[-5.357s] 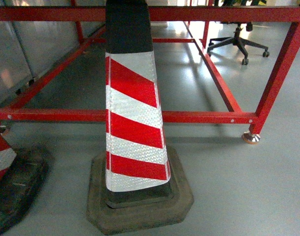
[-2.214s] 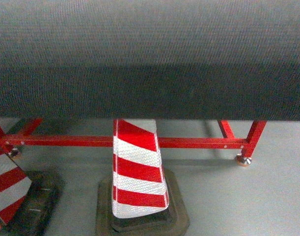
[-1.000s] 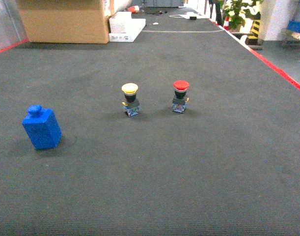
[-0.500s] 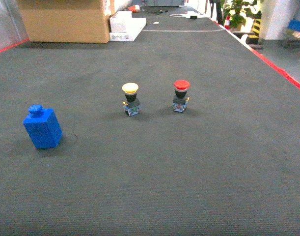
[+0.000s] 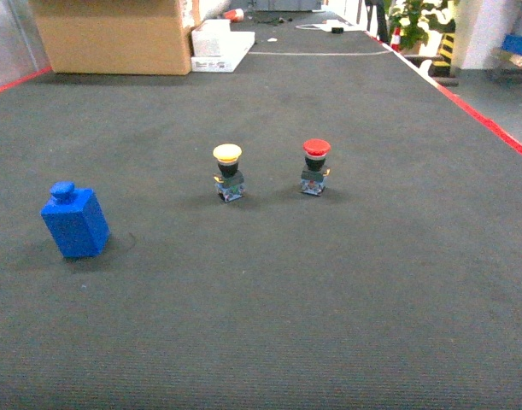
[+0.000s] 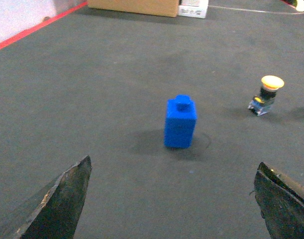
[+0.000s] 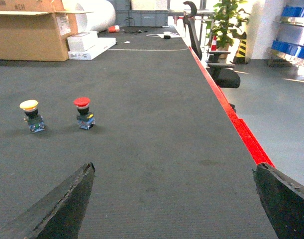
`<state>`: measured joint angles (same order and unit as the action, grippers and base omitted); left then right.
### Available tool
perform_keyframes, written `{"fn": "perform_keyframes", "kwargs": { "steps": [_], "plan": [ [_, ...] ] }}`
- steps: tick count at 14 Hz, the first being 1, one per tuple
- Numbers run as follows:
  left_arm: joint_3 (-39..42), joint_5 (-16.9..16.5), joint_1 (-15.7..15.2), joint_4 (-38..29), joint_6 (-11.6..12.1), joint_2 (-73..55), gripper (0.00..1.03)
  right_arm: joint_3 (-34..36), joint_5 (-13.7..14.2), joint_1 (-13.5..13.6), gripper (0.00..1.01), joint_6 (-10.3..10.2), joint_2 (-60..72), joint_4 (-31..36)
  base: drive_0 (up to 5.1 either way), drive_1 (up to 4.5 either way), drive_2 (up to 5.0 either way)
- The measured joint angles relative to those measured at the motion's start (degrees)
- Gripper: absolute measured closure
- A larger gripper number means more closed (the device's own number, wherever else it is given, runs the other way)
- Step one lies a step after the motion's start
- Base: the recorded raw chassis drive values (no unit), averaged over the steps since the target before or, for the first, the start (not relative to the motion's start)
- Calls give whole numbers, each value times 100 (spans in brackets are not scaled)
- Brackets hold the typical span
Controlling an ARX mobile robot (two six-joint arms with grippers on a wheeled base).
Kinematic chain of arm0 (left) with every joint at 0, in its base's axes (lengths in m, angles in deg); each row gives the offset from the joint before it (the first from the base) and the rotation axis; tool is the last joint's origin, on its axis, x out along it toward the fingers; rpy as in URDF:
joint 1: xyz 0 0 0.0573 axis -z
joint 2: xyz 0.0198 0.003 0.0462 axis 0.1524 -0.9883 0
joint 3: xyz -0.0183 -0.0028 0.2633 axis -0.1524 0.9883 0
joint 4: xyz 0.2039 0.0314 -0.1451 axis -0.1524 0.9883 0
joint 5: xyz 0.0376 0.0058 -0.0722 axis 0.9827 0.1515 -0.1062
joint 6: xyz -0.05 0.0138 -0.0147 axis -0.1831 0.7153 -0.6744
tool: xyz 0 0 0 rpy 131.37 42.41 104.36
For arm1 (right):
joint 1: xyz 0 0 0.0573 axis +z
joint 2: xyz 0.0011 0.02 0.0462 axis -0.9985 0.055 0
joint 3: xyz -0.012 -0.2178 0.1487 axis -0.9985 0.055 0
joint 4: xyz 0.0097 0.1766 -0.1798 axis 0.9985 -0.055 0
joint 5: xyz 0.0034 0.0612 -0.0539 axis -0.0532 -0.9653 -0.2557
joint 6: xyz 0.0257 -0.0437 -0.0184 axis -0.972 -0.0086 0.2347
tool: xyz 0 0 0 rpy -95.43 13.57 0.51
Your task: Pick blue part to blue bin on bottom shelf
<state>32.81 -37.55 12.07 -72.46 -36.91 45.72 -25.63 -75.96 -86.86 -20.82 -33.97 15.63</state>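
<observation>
this looks like an industrial workshop or warehouse floor: a long work table (image 5: 346, 282) covered in dark grey matting with a red edge (image 7: 226, 107) stands on a smooth grey concrete floor (image 7: 281, 104). a big cardboard box (image 5: 107, 36) and white cartons (image 5: 219, 44) sit at its far end, with blue storage bins (image 7: 291, 30) on racking, a striped traffic cone (image 7: 242, 49), an office chair (image 7: 211, 55) and a potted plant (image 7: 226, 17) beyond. industrial push buttons, one yellow-capped (image 5: 228, 171) and one red-capped (image 5: 315, 166), stand on the mat.
</observation>
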Motion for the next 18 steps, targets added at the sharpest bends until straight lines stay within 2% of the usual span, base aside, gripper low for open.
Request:
{"fn": "perform_keyframes", "kwargs": {
  "steps": [1, 2, 3, 7, 12, 18],
  "plan": [
    [-393, -247, -17, -857, -2, -1158, 5, 0, 0, 0, 3, 0, 0, 4, 0, 0, 0],
    [-883, -330, -50, -1471, -4, -2197, 5, 0, 0, 0, 3, 0, 0, 2, 0, 0, 0],
    [-1342, -365, -87, -1725, -28, -3106, 5, 0, 0, 0, 3, 0, 0, 4, 0, 0, 0],
    [-2507, -354, -160, -1895, -55, -5541, 5, 0, 0, 0, 3, 0, 0, 2, 0, 0, 0],
    [-3440, -306, -125, -1932, -52, -6857, 5, 0, 0, 0, 3, 0, 0, 4, 0, 0, 0],
    [-4588, -214, -177, -1646, -74, -7934, 5, 0, 0, 0, 3, 0, 0, 4, 0, 0, 0]
  ]
}}
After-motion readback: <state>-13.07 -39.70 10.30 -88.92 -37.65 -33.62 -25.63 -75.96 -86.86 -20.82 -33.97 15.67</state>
